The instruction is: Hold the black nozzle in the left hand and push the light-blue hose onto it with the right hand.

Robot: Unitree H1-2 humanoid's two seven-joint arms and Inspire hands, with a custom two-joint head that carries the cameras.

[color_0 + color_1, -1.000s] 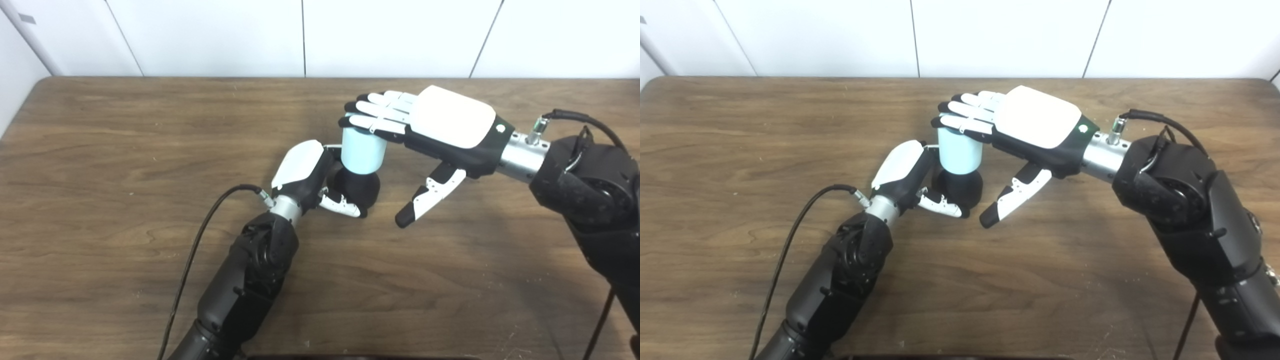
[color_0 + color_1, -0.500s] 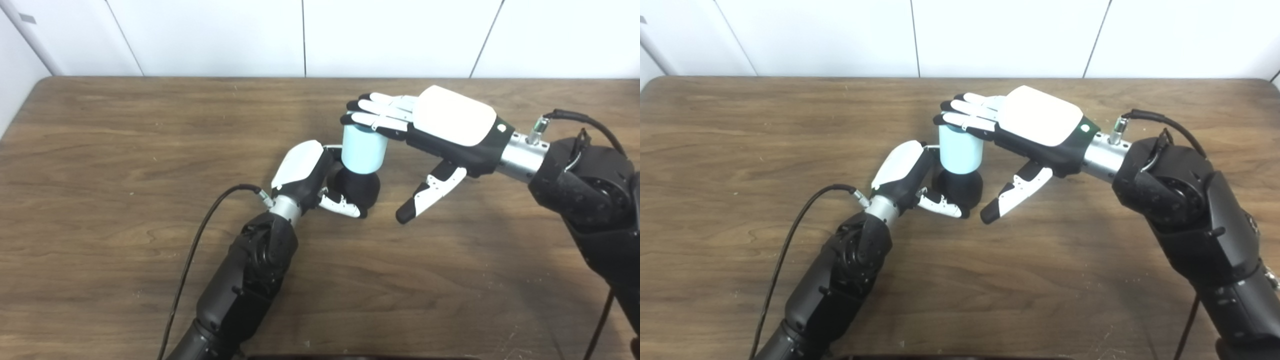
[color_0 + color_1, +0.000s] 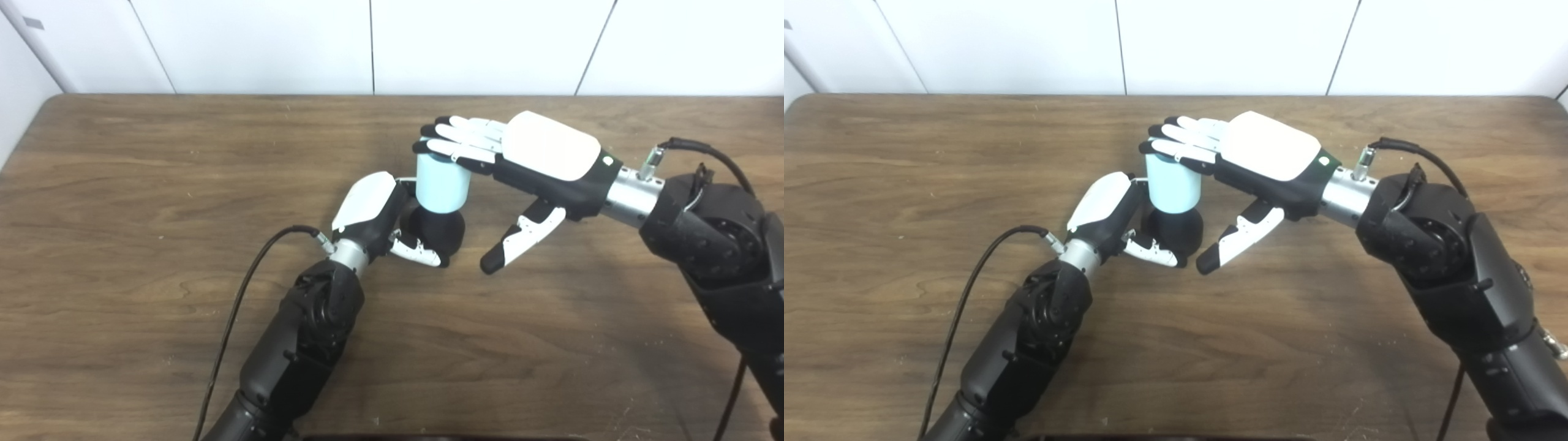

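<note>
- Wooden table (image 3: pixel 122 184): bare brown top carrying the whole job; both arms reach in from the near edge and meet a little right of centre, toward the far side.
- Right hand (image 3: pixel 520 159): flat, palm down, fingers (image 3: pixel 456 138) straight and together, laid across the top end of the hose. Thumb (image 3: pixel 517 242) hangs down to the right, well clear of hose and nozzle. It grips nothing; the spread, flat pose looks chosen for pressing straight down, not for pinching.
- Left hand (image 3: pixel 373 211): curled tight round the nozzle from the left, thumb wrapped across the near side low down. Looks like a brace, so the nozzle stays put under the push.
- Light-blue hose (image 3: pixel 442 184): short upright tube, standing on the nozzle, lower end at the nozzle's top. Roughly vertical, perhaps a slight lean. How deep it is seated can't be told.
- Black nozzle (image 3: pixel 438 229): rounded dark body directly under the hose, between the left hand's fingers and thumb; seems to sit on or just above the table.
- Black cable (image 3: pixel 245 294): runs from the left wrist toward the near edge, away from the work.
- Judgement: pressing stage; a tilt of the hose under the flat palm is the main risk.
</note>
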